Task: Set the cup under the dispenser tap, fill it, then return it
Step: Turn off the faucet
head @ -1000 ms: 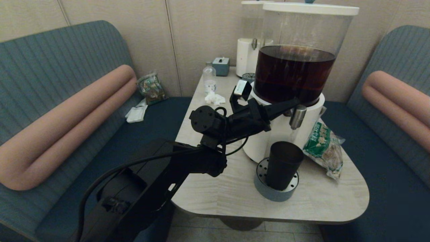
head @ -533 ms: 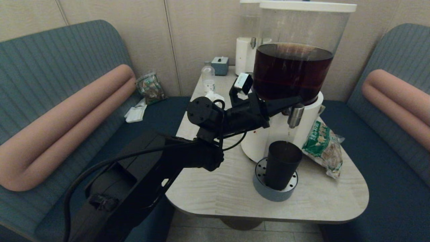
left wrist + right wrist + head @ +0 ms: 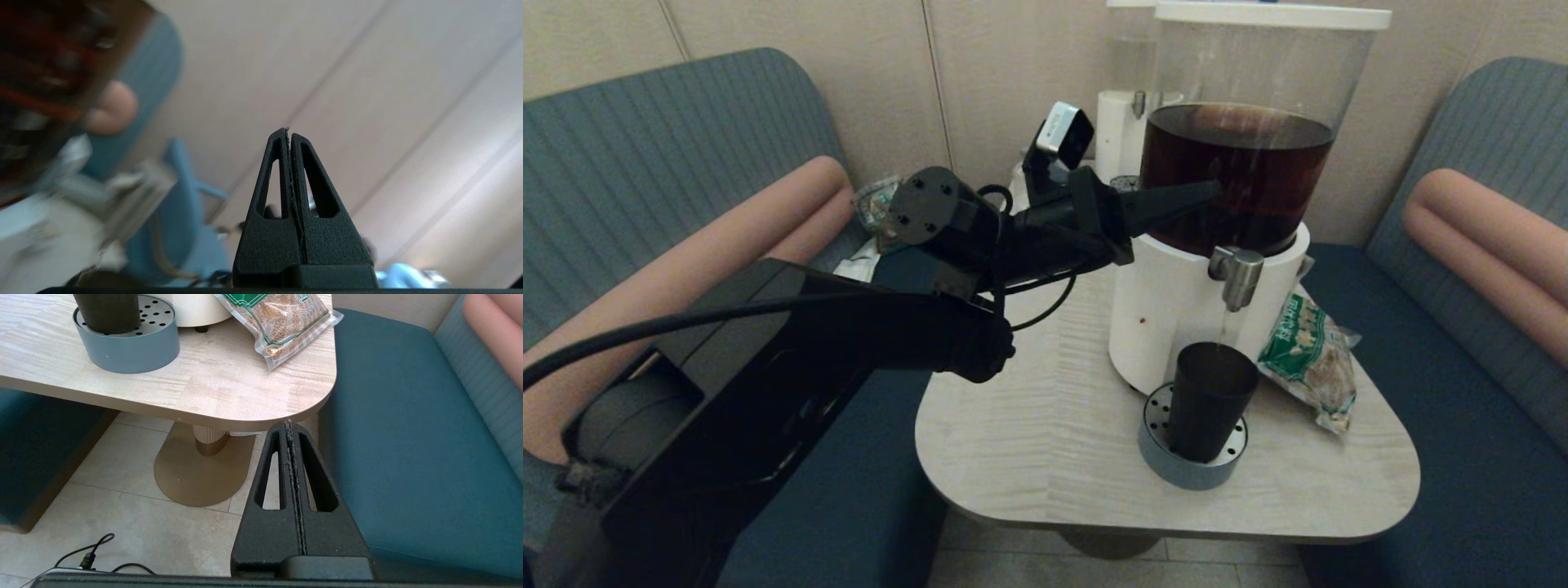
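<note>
The cup (image 3: 1213, 400) stands upright at lower centre-right of the head view, on the perforated top of a round grey drip tray (image 3: 1186, 468) set on the bench (image 3: 1045, 457). It is directly below the dispenser tap (image 3: 1236, 277), with a thin line of liquid between spout and rim, so filling appears to be under way. It is a dark brown-black tumbler, tapered, wider at the mouth, smooth-walled and without a handle.

As a judgement: thin plastic like this flexes under a hard squeeze, and with liquid in it the cup will be heavier and ready to slosh, so a moderate pinch across the upper-middle of the wall, below the rim, kept vertical, seems best. The smooth taper could let it slide downward through the fingers.

The tap is a short brushed-steel cylinder on the white base of the dispenser (image 3: 1176, 318), whose clear tank holds dark liquid. Just right of the cup lies a green-printed snack bag (image 3: 1308, 359).

The left gripper (image 3: 1205, 189) hangs in the upper middle of the head view, in front of the tank, above and left of the tap and touching nothing, its fingers pressed together and empty. The right gripper (image 3: 289, 424) is parked low beyond the bench corner, over the floor, fingers likewise closed on nothing.
</note>
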`<state>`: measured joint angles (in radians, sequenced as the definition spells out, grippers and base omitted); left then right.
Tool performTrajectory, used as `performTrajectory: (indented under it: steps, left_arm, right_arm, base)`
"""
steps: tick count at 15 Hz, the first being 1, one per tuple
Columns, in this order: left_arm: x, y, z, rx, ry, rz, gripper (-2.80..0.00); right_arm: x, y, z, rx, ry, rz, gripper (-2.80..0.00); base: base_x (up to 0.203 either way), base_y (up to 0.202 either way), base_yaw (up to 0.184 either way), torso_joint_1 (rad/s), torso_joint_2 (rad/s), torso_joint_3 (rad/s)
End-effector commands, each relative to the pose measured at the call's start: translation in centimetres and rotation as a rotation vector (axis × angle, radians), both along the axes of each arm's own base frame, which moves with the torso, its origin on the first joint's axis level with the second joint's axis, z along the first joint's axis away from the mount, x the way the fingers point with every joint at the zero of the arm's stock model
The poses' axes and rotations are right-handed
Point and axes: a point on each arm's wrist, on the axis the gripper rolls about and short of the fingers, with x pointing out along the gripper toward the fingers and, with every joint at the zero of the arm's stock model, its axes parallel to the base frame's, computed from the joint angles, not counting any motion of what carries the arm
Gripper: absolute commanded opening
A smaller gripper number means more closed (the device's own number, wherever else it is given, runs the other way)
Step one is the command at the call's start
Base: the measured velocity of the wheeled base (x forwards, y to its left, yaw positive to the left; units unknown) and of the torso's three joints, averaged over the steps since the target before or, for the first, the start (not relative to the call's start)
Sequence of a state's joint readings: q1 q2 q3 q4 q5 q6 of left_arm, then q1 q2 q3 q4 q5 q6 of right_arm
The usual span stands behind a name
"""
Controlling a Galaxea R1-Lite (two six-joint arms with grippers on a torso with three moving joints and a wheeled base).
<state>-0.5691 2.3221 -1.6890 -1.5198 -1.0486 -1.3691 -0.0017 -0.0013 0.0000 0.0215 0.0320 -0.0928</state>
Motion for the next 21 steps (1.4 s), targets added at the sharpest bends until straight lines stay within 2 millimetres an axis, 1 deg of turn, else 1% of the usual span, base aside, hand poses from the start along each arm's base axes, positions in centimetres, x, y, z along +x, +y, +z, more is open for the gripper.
performTrajectory:
  steps: [1,3,5,8,10,14,17,21]
  left_arm:
    - [-1.1,1.1,0.1,0.006,-0.094,0.049,-2.8]
    - [-1.2,1.2,-1.2,0.013,-0.207,0.116,-2.8]
    - [-0.8,1.0,-2.3,0.029,-0.342,0.196,-2.8]
    - [0.8,0.3,-4.4,0.085,-0.501,0.346,-2.8]
    - [1.9,-0.3,-5.4,0.127,-0.555,0.424,-2.8]
    - [2.9,-0.9,-5.0,0.107,-0.555,0.501,-2.8]
    - [2.8,-0.9,-4.2,0.093,-0.564,0.523,-2.8]
    - [2.8,-1.0,-4.2,0.094,-0.563,0.522,-2.8]
  right_arm:
    - [0.0,0.0,0.0,-0.001,0.001,0.0,-2.8]
    - [0.0,0.0,0.0,-0.001,0.002,0.0,-2.8]
    - [0.0,0.0,0.0,-0.001,0.003,0.0,-2.8]
    - [0.0,0.0,0.0,-0.001,0.003,0.0,-2.8]
    - [0.0,0.0,0.0,-0.001,0.002,0.0,-2.8]
    - [0.0,0.0,0.0,-0.001,0.001,0.0,-2.8]
    - [0.0,0.0,0.0,-0.001,0.003,0.0,-2.8]
    - [0.0,0.0,0.0,-0.001,0.003,0.0,-2.8]
  base:
    - [0.0,0.0,0.0,0.0,0.0,0.0]
    - [0.0,0.0,0.0,0.0,0.0,0.0]
    - [0.0,0.0,0.0,0.0,0.0,0.0]
    - [0.0,0.0,0.0,0.0,0.0,0.0]
    - [0.0,0.0,0.0,0.0,0.0,0.0]
    - [0.0,0.0,0.0,0.0,0.0,0.0]
    - [0.0,0.0,0.0,0.0,0.0,0.0]
    - [0.0,0.0,0.0,0.0,0.0,0.0]
